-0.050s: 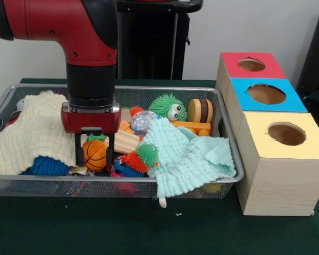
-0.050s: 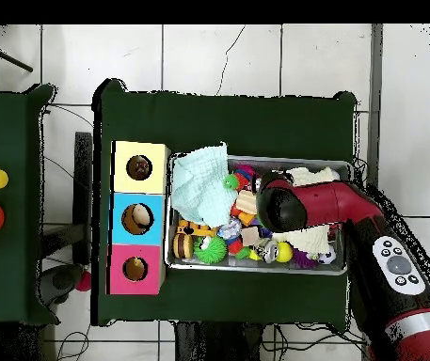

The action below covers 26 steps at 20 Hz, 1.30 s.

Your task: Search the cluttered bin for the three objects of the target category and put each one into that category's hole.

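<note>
Basketball toy between the lowered claw's spread fingers.

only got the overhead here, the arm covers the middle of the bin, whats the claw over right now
Observer: The claw is open and low in the bin. It has one finger down each side of an orange ball with black lines.
Operator: ok and is anything tucked under the cream cloth on that side
Observer: Yes, a blue fuzzy thing peeks out from under the front edge of the cream cloth, just beside the ball.
</note>
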Available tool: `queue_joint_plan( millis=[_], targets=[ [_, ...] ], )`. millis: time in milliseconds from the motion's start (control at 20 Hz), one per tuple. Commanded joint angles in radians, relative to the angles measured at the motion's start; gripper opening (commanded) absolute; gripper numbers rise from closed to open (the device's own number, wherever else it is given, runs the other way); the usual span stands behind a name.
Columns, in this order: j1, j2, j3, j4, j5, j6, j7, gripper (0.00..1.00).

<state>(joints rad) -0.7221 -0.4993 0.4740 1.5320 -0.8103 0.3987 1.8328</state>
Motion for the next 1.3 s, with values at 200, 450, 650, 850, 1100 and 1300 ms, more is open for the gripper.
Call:
queue_joint_plan(
  millis=[200,450,650,850,1100,1300],
  targets=[
    [-0.017,0.015,0.005,-0.016,-0.065,0.117,-0.233,1.00],
    [-0.016,0.022,0.001,-0.027,-0.081,0.117,-0.250,1.00],
    [-0.031,0.024,0.008,-0.027,-0.082,0.112,-0.265,1.00],
    [-0.047,0.031,0.014,-0.024,-0.081,0.097,-0.261,1.00],
    [-0.080,0.033,0.030,-0.023,-0.091,0.091,-0.299,1.00],
    [-0.112,0.042,0.048,-0.029,-0.091,0.091,-0.326,1.00]
  ],
)
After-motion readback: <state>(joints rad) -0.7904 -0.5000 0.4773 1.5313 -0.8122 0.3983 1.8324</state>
